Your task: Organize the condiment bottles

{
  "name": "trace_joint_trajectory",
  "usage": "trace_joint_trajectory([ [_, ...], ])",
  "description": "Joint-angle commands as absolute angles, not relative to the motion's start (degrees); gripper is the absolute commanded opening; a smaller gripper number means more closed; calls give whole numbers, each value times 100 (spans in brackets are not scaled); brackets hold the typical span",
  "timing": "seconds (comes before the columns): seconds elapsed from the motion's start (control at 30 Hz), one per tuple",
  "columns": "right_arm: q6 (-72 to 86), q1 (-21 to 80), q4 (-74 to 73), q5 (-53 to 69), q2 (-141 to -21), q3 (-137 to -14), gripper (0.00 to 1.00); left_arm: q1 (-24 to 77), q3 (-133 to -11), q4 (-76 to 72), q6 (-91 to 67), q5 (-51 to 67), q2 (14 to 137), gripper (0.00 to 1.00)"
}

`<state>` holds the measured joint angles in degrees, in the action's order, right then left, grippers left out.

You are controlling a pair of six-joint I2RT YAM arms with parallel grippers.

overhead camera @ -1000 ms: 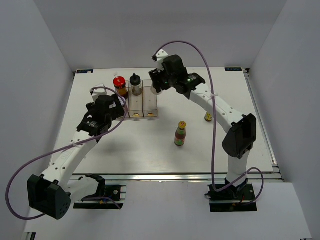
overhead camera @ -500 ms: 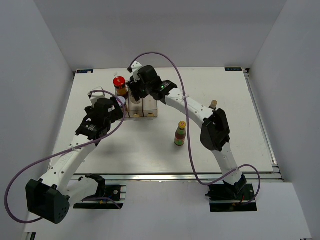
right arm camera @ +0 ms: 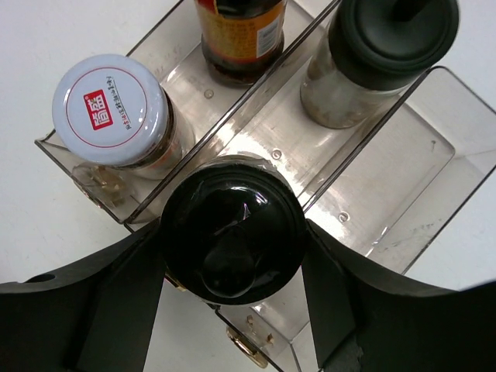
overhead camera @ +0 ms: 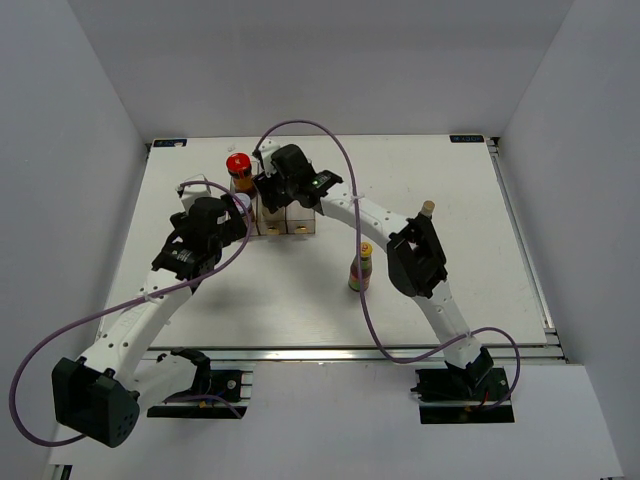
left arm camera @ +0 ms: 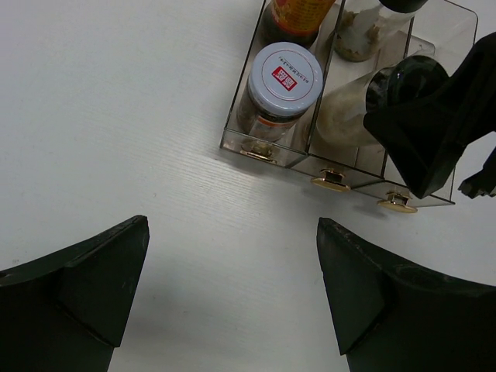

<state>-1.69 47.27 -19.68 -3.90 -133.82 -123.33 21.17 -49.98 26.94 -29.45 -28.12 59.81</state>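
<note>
My right gripper (right arm camera: 232, 242) is shut on a black-capped clear jar (right arm camera: 231, 232), held over the front of the middle slot of the clear rack (right arm camera: 403, 178). Another black-capped jar (right arm camera: 391, 35) stands at the back of that slot. The left slot holds a white-capped jar (right arm camera: 112, 101) in front and the red-capped dark-sauce bottle (overhead camera: 238, 165) behind. My left gripper (left arm camera: 232, 256) is open and empty, just in front of the rack's left slot (left arm camera: 263, 151). A yellow-capped bottle (overhead camera: 362, 268) and a slim tan-capped bottle (overhead camera: 428, 210) stand on the table to the right.
The rack's right slot (overhead camera: 300, 215) holds nothing. My right arm (overhead camera: 380, 220) reaches across the table's middle, close over the yellow-capped bottle. White walls enclose the table on the left, back and right.
My right arm has swung left with the jar, from over the rack's right side to over its middle slot. The left arm has barely moved.
</note>
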Motion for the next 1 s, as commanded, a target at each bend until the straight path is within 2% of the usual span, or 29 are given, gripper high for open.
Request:
trace_joint_trajectory([
  [0.0,-114,4737,-1582,-299,-13298,-12648,26,2118,-4948,2593,-2971,-2839,5976,98],
  [0.23,-79,4772,-1758,-316,-13359,-12586,34,2118,-4922,2558,-2962,-2813,6020,98],
  [0.47,-44,4878,-2100,-395,-13307,-12595,36,2118,-4931,2531,-2953,-2769,6108,98],
  [0.6,-44,4896,-2197,-439,-13324,-12560,41,2118,-4948,2531,-2944,-2707,6126,98],
  [0.7,-44,4904,-2136,-484,-13333,-12516,53,2118,-4948,2514,-2944,-2663,6135,98],
  [0.73,-44,4904,-2136,-483,-13324,-12507,66,2118,-4940,2514,-2936,-2672,6143,98],
  [0.77,-44,4913,-2136,-466,-13316,-12507,73,2118,-4939,2514,-2936,-2672,6135,98],
  [0.8,-44,4913,-2127,-422,-13298,-12524,89,2118,-4948,2514,-2936,-2672,6143,98],
  [0.97,-88,4948,-1917,-343,-12991,-12367,89,2118,-4975,2522,-2918,-2567,6117,98],
])
